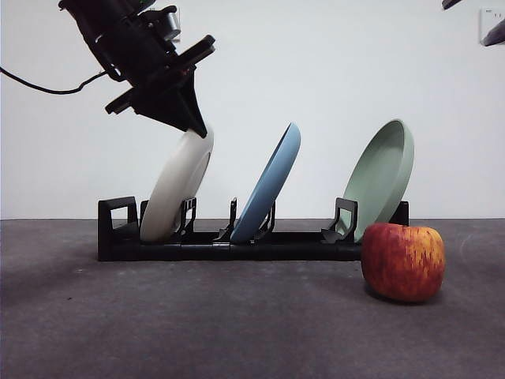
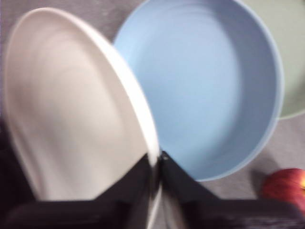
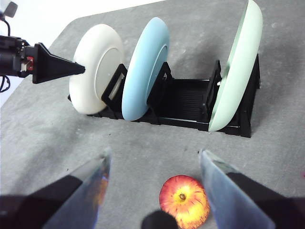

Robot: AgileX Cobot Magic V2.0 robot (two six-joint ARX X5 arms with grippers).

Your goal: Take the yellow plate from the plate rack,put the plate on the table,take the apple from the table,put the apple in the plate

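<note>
Left wrist view: my left gripper (image 2: 157,162) pinches the plate (image 2: 71,105) rim, still in the rack (image 1: 237,241). It looks stiff and slick; I'd grip deep. Right gripper (image 3: 155,164) hangs spread above the apple (image 3: 184,200).

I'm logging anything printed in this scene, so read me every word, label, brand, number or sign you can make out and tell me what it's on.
None: no readable text in any view.
The yellow plate, blue plate, green plate, plate rack and apple are plain.
The left gripper at the yellow plate's rim and the right gripper show no markings.
</note>
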